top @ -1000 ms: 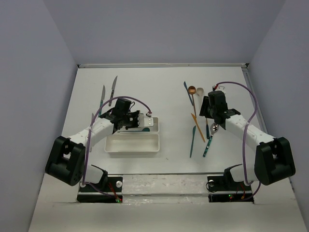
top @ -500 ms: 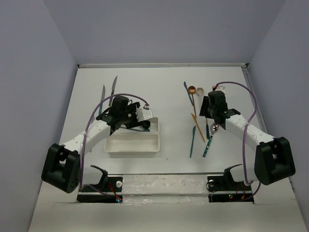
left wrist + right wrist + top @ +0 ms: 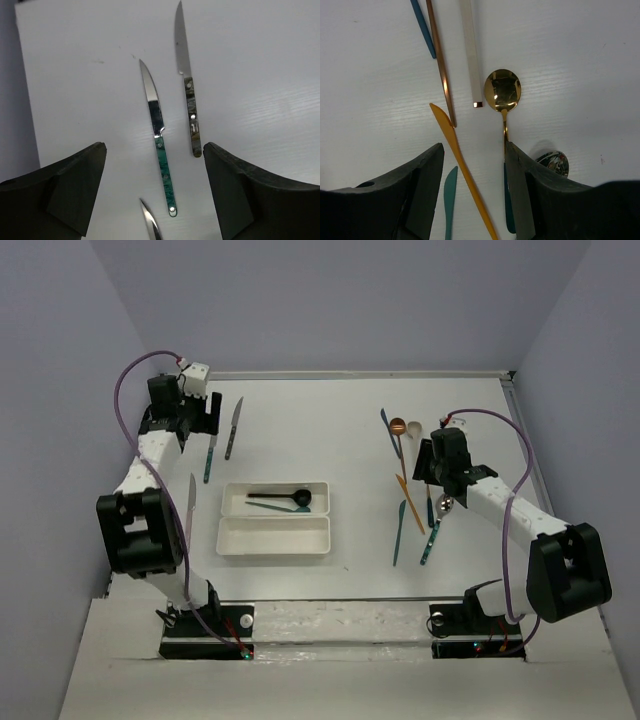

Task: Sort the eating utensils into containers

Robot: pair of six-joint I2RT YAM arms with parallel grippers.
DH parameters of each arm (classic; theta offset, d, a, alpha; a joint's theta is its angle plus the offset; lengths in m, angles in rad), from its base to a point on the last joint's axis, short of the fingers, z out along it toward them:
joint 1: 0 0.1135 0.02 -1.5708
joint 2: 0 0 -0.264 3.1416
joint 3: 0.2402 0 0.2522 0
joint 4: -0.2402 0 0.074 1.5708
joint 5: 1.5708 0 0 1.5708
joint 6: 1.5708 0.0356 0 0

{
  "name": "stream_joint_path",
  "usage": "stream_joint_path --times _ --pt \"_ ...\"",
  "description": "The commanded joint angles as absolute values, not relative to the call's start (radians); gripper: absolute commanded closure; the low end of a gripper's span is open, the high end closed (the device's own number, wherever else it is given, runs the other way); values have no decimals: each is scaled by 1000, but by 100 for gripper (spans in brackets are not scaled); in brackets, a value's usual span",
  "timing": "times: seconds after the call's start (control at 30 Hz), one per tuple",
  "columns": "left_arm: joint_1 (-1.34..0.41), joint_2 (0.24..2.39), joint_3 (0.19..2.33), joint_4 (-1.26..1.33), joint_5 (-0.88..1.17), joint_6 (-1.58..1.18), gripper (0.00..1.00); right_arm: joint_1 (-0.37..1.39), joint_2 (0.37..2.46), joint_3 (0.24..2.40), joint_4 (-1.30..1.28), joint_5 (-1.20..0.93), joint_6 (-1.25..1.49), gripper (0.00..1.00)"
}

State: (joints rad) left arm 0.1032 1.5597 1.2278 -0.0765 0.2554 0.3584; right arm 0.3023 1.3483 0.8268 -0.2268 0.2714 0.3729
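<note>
White table (image 3: 330, 430), matte, evenly lit. Plain pale lavender enclosure: far wall (image 3: 340, 300), left wall (image 3: 50, 420), right wall (image 3: 600, 370). Metallic strip (image 3: 340, 618) along near edge.

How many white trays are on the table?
2. The far tray holds a black spoon and a teal utensil; the near tray lies right beside it, nothing visible inside.

A robotics lab cell: white table (image 3: 340, 440) walled by plain lilac panels (image 3: 330, 300), left arm (image 3: 150, 448) and right arm (image 3: 495, 502) bolted on.
</note>
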Motion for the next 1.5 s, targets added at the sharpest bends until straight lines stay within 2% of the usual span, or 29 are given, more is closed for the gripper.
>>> stream_joint_path --times 0.0,0.23,0.33,0.43,0.6,0.8,0.87,0.9,0.97,1.0,1.03,1.17,1.47 --pt "149 1765 1327 -242 262 253 8 301 1342 827 -198 267 371 42" --pt "147 1830 1276 -152 178 302 15 301 1348 828 -199 272 371 42" --pt "147 1882 1282 -150 109 328 25 301 1358 831 -199 267 373 42" --pt "147 1931 1290 -156 101 333 29 301 1364 831 -201 267 373 42" --pt "146 1988 1313 -160 118 325 43 301 1362 830 -201 270 371 42" --pt "146 2025 1327 -173 129 331 48 301 1368 833 -202 273 373 42" --pt "147 2036 1330 -179 118 339 57 301 1370 834 -202 272 371 42" --pt "147 2036 1331 -179 121 341 68 301 1370 833 -202 273 373 42" --pt "147 2033 1325 -181 123 345 79 301 1367 831 -204 276 373 42" --pt "147 2031 1325 -179 120 347 94 301 1365 831 -204 276 373 42" --pt "147 2029 1325 -181 117 348 100 301 1364 831 -203 278 371 42" --pt "153 2007 1310 -146 107 339 100 301 1362 830 -202 281 371 42" --pt "156 1700 1178 38 288 305 100 301 1368 831 -203 285 370 42"
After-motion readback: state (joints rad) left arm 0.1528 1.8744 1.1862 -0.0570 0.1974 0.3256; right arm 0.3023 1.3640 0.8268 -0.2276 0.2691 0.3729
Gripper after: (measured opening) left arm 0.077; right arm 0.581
